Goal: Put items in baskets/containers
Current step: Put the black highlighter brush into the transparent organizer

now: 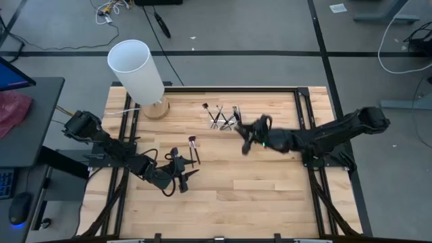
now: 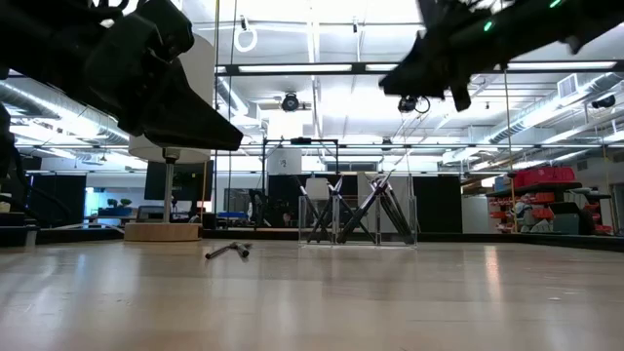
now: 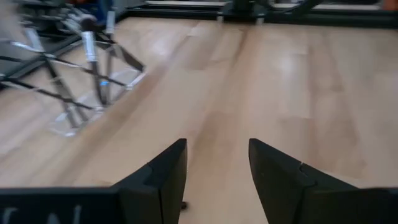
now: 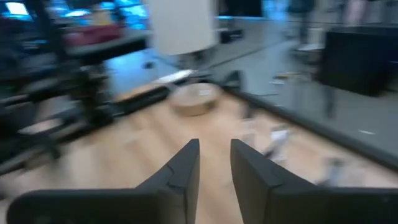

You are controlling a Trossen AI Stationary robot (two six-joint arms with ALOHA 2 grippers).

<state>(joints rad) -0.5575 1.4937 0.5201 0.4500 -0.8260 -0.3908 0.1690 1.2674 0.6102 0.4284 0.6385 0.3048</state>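
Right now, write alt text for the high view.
Seen from above, a wooden table holds a clear holder of crossed brushes, with the right gripper beside it. The left gripper hovers near loose brushes; a white cylinder stands behind.

On the wooden surface, the brushes cluster well right of the white cylinder. The right pincer hovers just beside them; the left pincer is near a stray brush.
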